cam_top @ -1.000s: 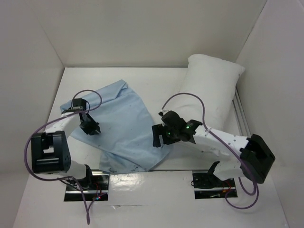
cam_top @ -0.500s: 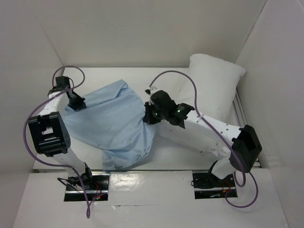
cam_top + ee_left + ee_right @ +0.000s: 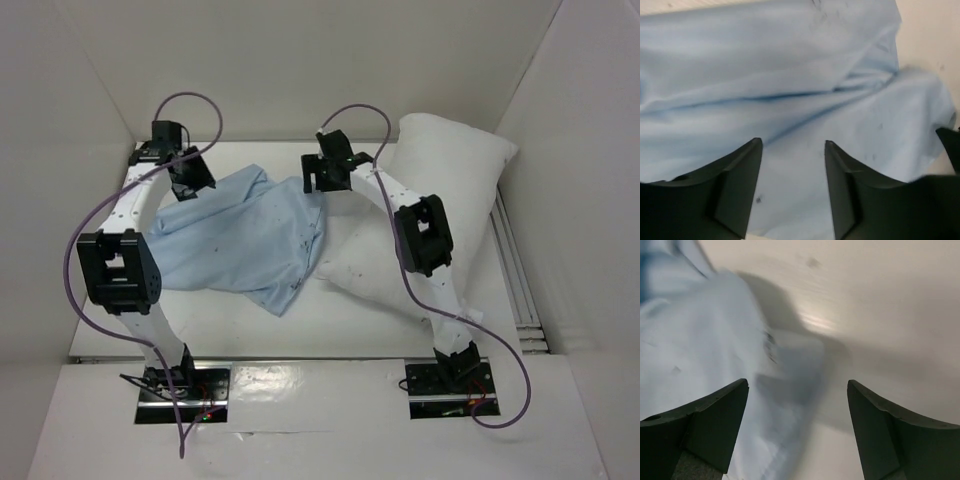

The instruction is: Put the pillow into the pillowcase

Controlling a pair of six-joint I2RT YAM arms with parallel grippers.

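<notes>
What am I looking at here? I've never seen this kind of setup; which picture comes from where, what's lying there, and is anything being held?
Two thin robot arms are bolted at the near edge of a white table. The overhead picture looks down from above and behind them. The other two come from cameras on each wrist, so the dark wedges at the bottom are that arm's own two fingers. On the table lie a wrinkly light blue fabric pillowcase and, right of it, a large plump white pillow; the pillow is outside the case. The left hand and right hand both reach to the case's far edge, fingers apart above the cloth. Neither holds anything.
</notes>
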